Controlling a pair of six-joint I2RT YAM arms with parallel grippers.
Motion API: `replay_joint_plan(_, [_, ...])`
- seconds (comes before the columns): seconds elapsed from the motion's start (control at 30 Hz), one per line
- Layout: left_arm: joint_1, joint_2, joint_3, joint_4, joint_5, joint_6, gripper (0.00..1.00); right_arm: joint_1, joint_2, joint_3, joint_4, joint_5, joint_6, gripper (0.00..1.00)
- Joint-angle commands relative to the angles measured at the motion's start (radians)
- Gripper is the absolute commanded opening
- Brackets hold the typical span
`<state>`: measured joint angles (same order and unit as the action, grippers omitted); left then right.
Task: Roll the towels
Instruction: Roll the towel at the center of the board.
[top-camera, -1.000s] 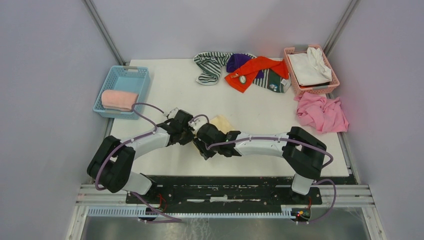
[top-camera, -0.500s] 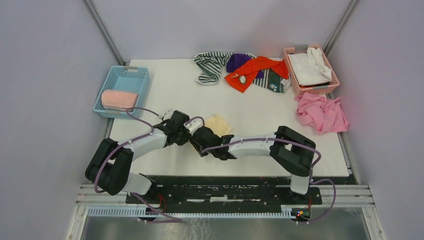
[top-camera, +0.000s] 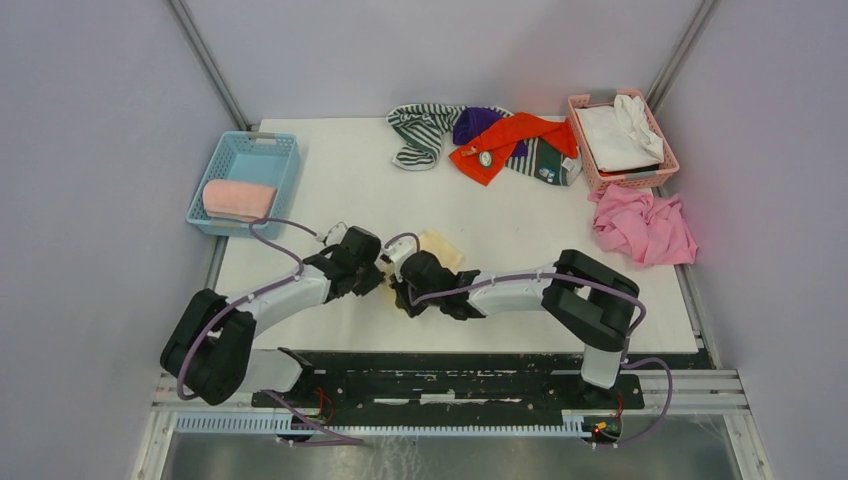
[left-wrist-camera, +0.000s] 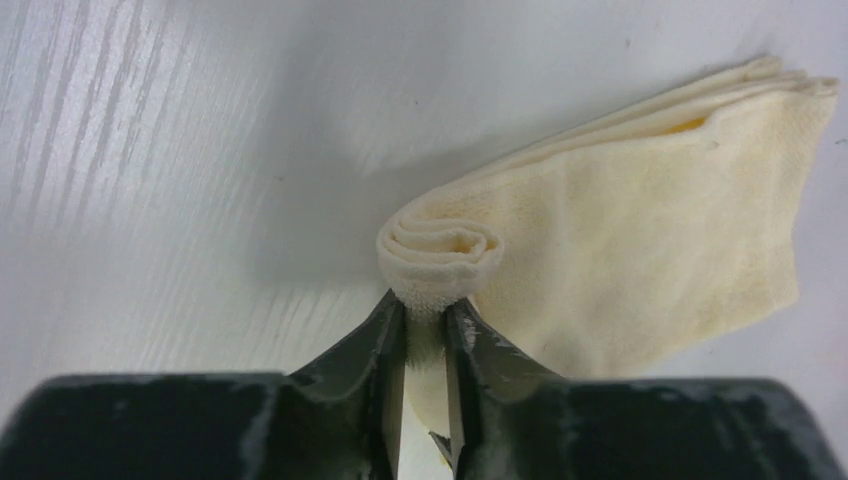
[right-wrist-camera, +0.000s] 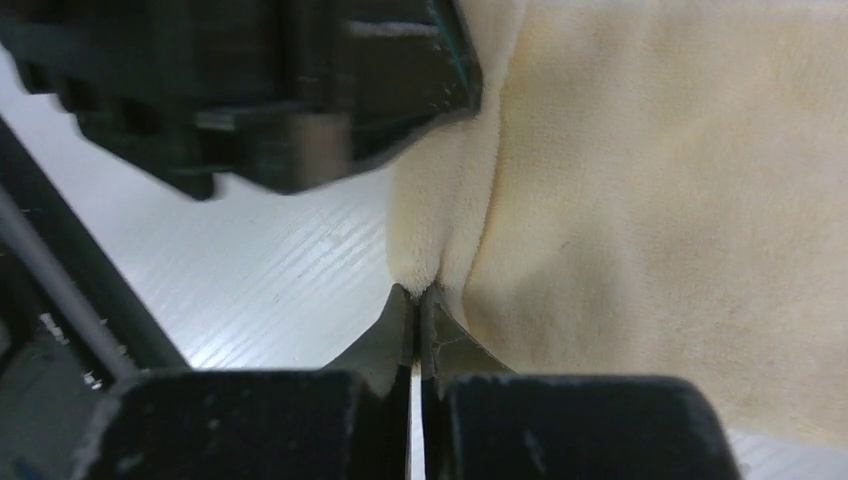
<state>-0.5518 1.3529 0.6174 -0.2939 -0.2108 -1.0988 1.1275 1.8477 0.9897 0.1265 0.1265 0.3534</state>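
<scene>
The white table (top-camera: 330, 190) carries everything. A blue basket (top-camera: 262, 138) at its left edge holds one rolled pink towel (top-camera: 238, 199), so it is probably where finished rolls go. A pink basket (top-camera: 634, 178) at the far right holds white cloths. Beside it are a heap of striped, purple and orange-red towels (top-camera: 490, 140) and a crumpled pink towel (top-camera: 643, 226), which look like the stock not yet rolled. The pale yellow towel (top-camera: 440, 247) lies near the table's front middle, within both arms' reach, where the overhead view shows only a corner poking out from under the two wrists. The wrist cameras show the rest. The left pincer (left-wrist-camera: 425, 340) is slightly open around the end of a tight spiral already wound at the towel's near edge, likely to stop that core springing open, and the flat folded remainder fans away to the right. The right pincer (right-wrist-camera: 415, 310) is closed tight, its tips against a puckered edge of the same cloth just below the left pincer's dark body. Whether any fabric is caught between them cannot be told.
</scene>
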Motion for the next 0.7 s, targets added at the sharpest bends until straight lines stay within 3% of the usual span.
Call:
replay_joint_plan(0.0, [-0.010, -0.110, -0.013, -0.020, -0.047, -0.028, 0.33, -0.127, -0.027, -0.075, 0.050, -0.333, 0.153, 0.00])
replay_joint_plan(0.23, [0.025, -0.263, -0.062, -0.053, -0.052, -0.026, 0.60, -0.305, 0.037, -0.131, 0.288, -0.667, 0.419, 0.00])
replay_joint_plan(0.37, [0.052, -0.334, -0.112, -0.019, 0.005, -0.027, 0.68, -0.376, 0.112, -0.160, 0.463, -0.797, 0.599, 0.00])
replay_joint_plan(0.47, [0.075, -0.375, -0.161, 0.050, 0.066, -0.028, 0.72, -0.427, 0.187, -0.199, 0.689, -0.872, 0.798, 0.00])
replay_joint_plan(0.67, [0.130, -0.368, -0.223, 0.197, 0.209, -0.021, 0.77, -0.506, 0.351, -0.252, 1.054, -0.931, 1.143, 0.01])
